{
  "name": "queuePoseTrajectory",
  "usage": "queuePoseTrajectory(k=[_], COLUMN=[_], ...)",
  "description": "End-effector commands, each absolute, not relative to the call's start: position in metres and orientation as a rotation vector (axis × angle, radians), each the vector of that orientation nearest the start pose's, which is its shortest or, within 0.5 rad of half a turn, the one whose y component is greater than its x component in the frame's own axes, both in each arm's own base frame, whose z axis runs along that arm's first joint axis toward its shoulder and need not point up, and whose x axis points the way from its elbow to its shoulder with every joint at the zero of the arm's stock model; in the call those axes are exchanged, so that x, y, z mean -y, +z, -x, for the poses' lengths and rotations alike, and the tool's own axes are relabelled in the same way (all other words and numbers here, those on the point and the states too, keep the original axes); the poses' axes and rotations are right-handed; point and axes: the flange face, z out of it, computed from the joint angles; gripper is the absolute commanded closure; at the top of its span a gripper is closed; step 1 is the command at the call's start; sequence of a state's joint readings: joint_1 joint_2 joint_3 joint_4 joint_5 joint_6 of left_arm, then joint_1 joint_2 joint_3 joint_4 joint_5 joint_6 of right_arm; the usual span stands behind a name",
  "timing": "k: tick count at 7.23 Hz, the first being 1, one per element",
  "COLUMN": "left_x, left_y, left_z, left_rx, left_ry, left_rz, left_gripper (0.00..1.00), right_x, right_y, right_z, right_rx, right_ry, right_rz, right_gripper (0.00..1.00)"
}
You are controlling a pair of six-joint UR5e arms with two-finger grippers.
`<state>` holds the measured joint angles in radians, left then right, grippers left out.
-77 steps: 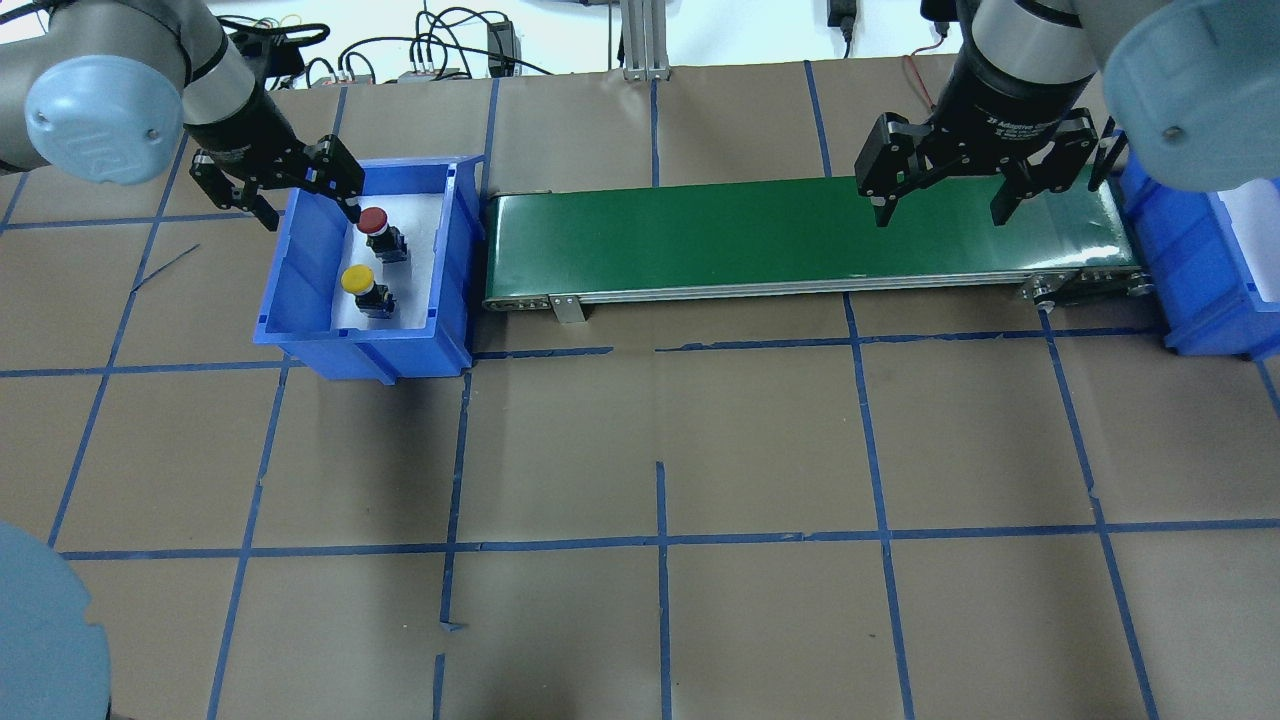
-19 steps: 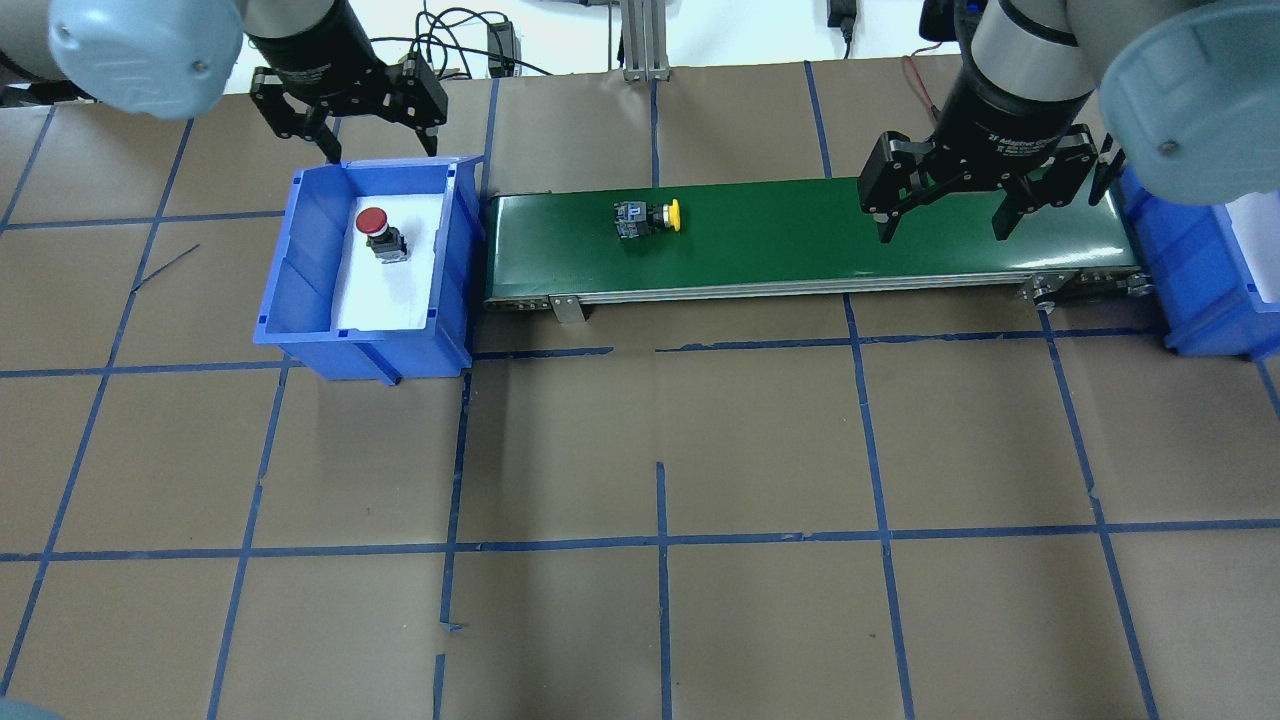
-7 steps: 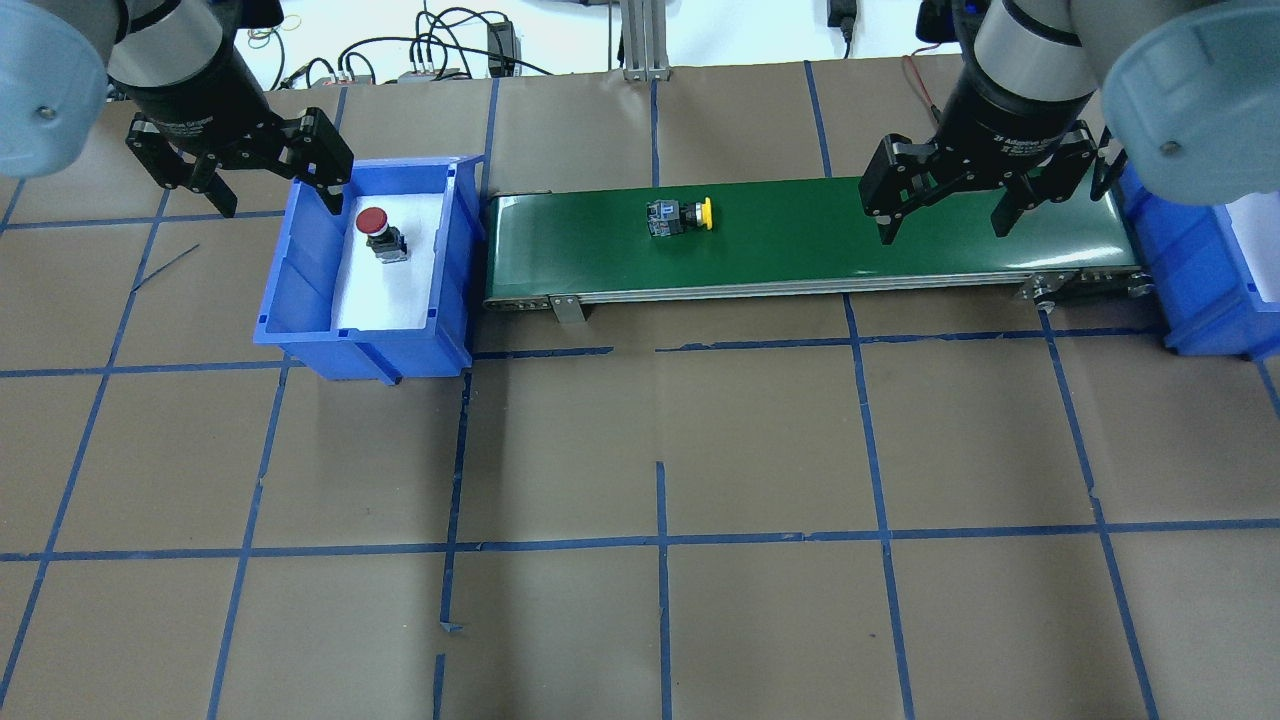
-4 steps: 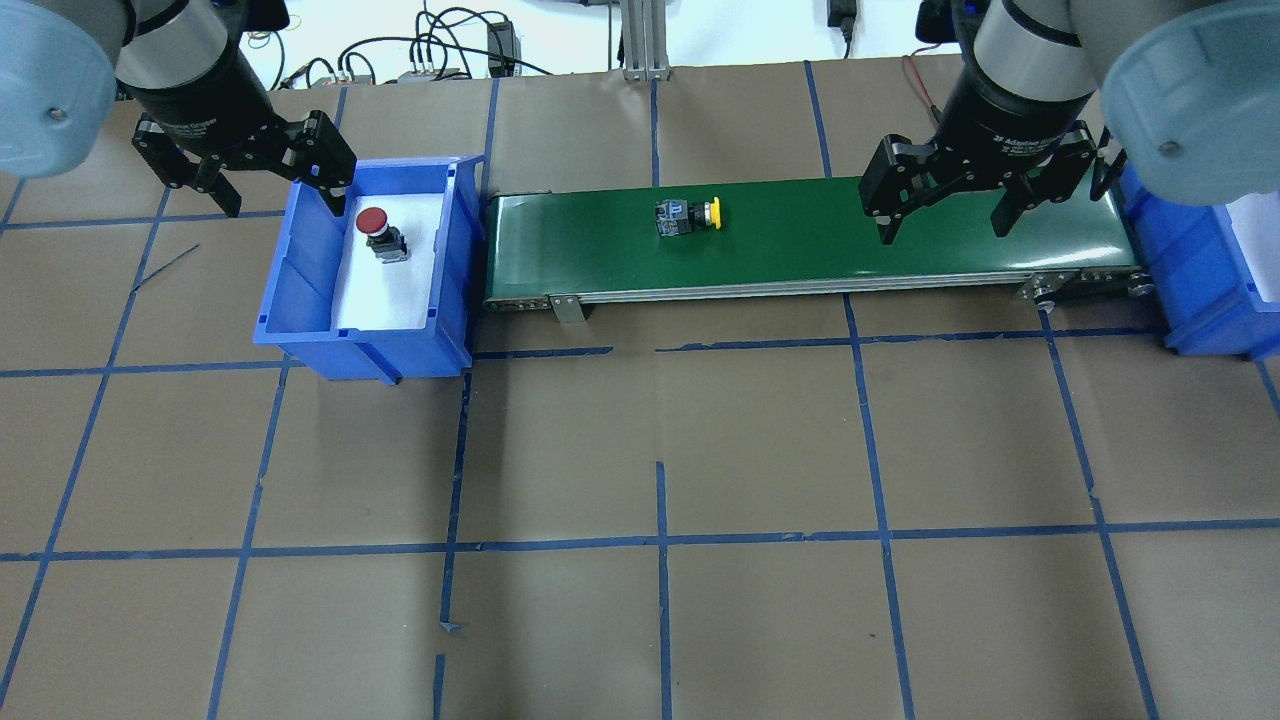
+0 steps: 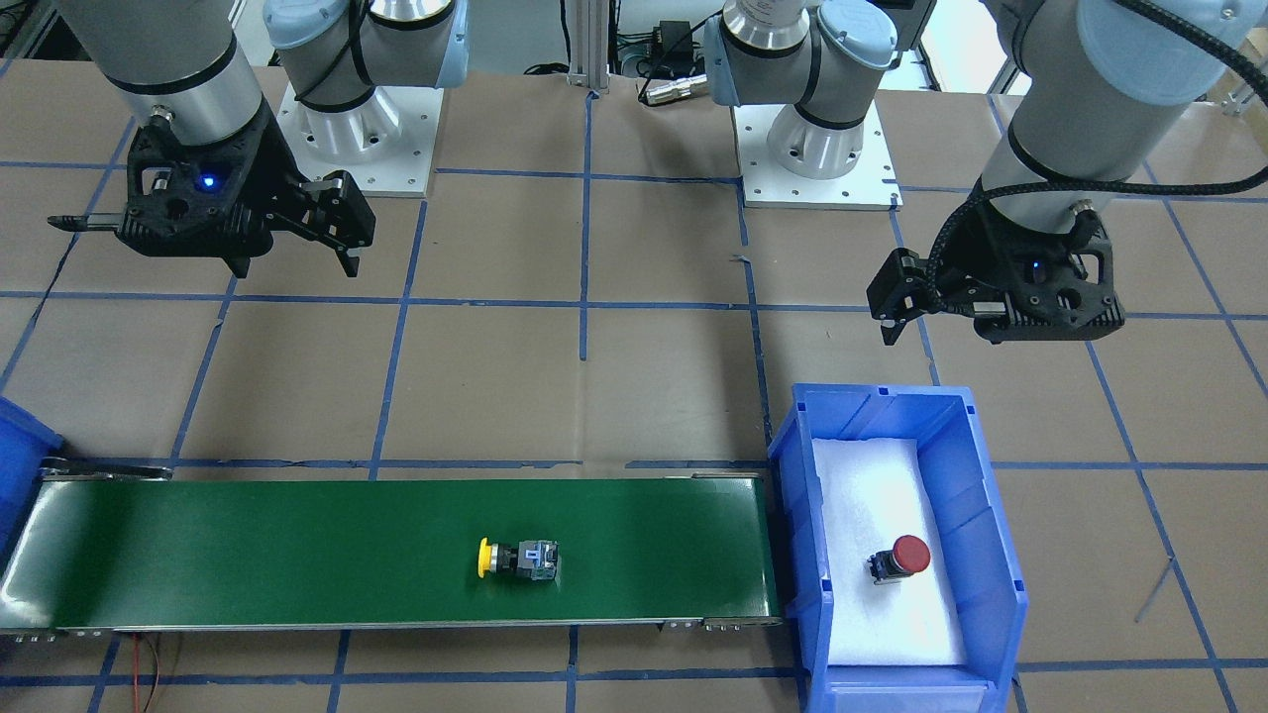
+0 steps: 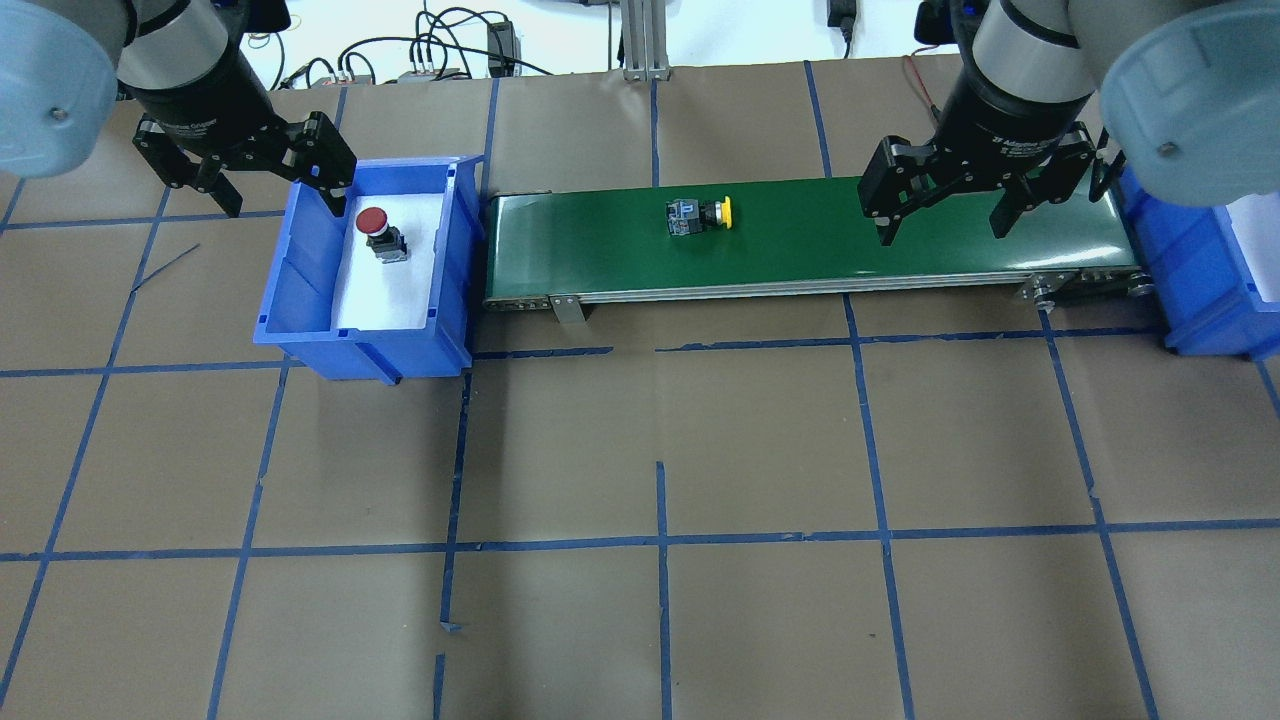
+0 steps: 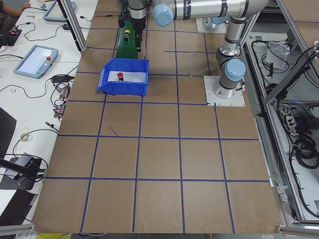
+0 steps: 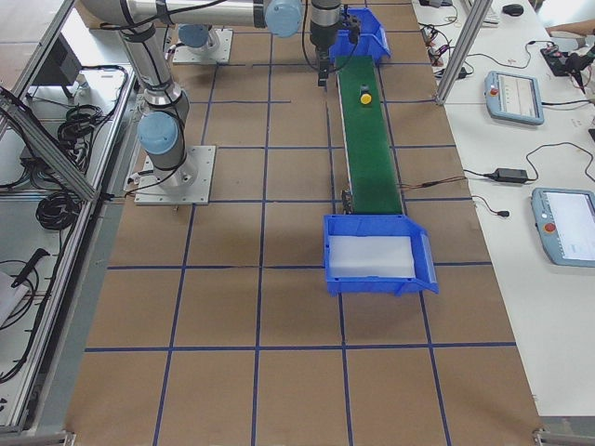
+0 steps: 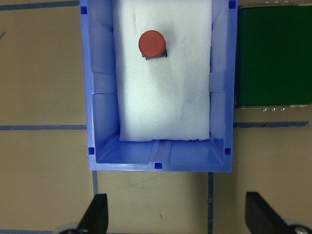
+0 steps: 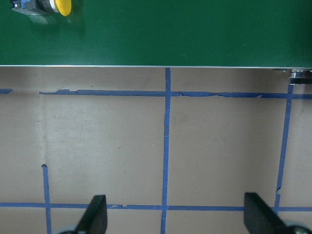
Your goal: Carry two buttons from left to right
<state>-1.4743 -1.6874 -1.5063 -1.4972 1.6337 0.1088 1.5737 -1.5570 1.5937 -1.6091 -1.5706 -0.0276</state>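
Note:
The yellow button (image 6: 700, 214) lies on its side on the green conveyor belt (image 6: 800, 250), left of the belt's middle; it also shows in the front view (image 5: 517, 558) and at the right wrist view's top left (image 10: 48, 6). The red button (image 6: 378, 232) stands on white foam in the left blue bin (image 6: 300, 300), seen from above in the left wrist view (image 9: 152, 45). My left gripper (image 6: 282, 207) hangs open and empty by the bin's near edge. My right gripper (image 6: 942, 235) hangs open and empty above the table on my side of the belt.
A second blue bin (image 6: 1200, 270) with white foam stands at the belt's right end, empty in the right side view (image 8: 381, 279). Brown table paper with blue tape lines lies all around. Cables and an aluminium post (image 6: 645, 40) stand behind the belt.
The yellow button, in the bin at first, now lies on the belt and has travelled steadily to the right. The left gripper came back beside the bin and has stayed there. The right arm is still.

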Motion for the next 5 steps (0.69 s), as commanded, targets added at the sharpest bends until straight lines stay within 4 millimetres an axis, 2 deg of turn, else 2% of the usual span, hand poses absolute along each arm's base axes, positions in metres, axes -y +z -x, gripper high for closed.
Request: queuePoseTrajectory(k=[1,3,5], left_x=[0.553,0.557,0.574], left_y=[0.467,0.467,0.463], left_z=[0.073,0.072,0.065], left_rx=[-3.077,-3.076,-3.091], left_ry=[-0.023,-0.024,-0.078], left_rz=[-0.016,-0.043,-0.074], left_gripper=[0.00,0.00,0.00], right_x=[0.497,0.497,0.497], right_y=[0.474,0.474,0.475], right_z=[-0.135,-0.135,-0.135], right_rx=[-3.141,-3.143,-3.140], right_ry=[-0.002,-0.002,-0.007], right_rz=[0.048,0.048,0.048], right_gripper=[0.00,0.00,0.00])
